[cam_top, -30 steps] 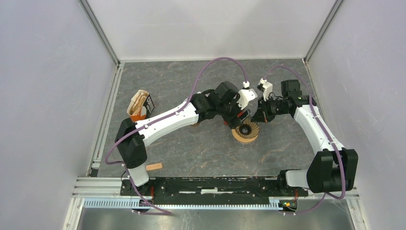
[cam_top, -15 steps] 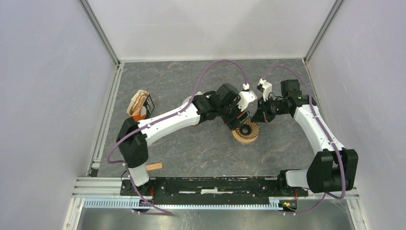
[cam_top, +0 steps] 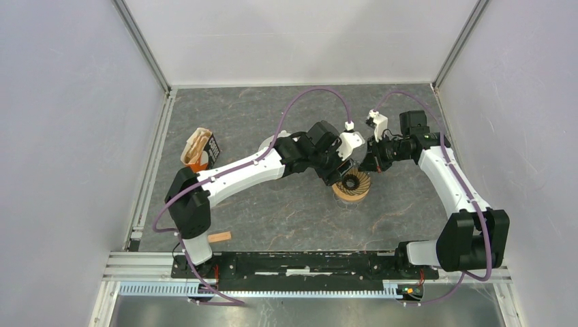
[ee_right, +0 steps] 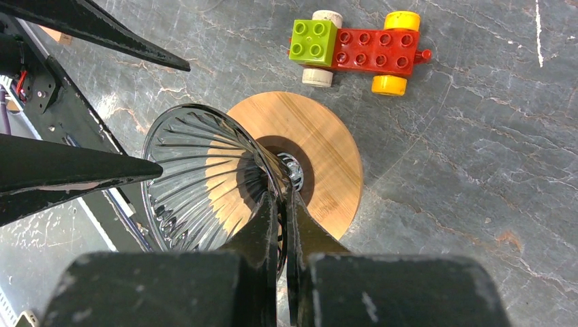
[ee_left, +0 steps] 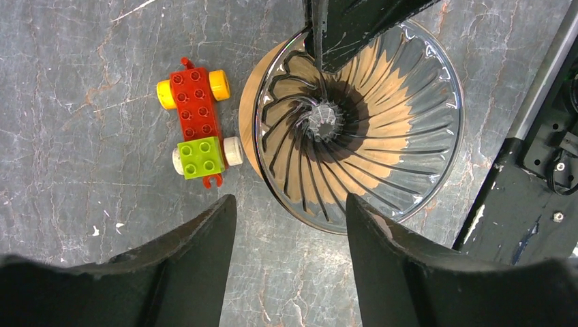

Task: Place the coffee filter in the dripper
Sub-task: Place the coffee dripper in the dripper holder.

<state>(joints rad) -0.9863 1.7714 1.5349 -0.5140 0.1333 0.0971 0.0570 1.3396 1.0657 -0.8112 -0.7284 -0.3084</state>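
Note:
The dripper [cam_top: 351,185] is a clear ribbed glass cone on a round wooden base [ee_right: 320,150], standing mid-table. My right gripper [ee_right: 281,194] is shut on the dripper's rim [ee_right: 269,170]; it also shows in the top view [cam_top: 364,163]. My left gripper [ee_left: 292,204] is open and empty, just above the left side of the dripper [ee_left: 354,122]; it also shows in the top view [cam_top: 339,170]. Brown coffee filters sit in an open black and orange pack [cam_top: 202,148] at the far left. No filter is in the dripper.
A red, yellow and green Lego car [ee_left: 198,126] lies right beside the dripper's base, also in the right wrist view [ee_right: 358,49]. A small wooden block [cam_top: 219,237] lies near the left arm's base. The grey side walls stand close.
The left arm has drawn slightly back and left over the dripper. The right gripper has shifted slightly toward the far side, still shut on the rim.

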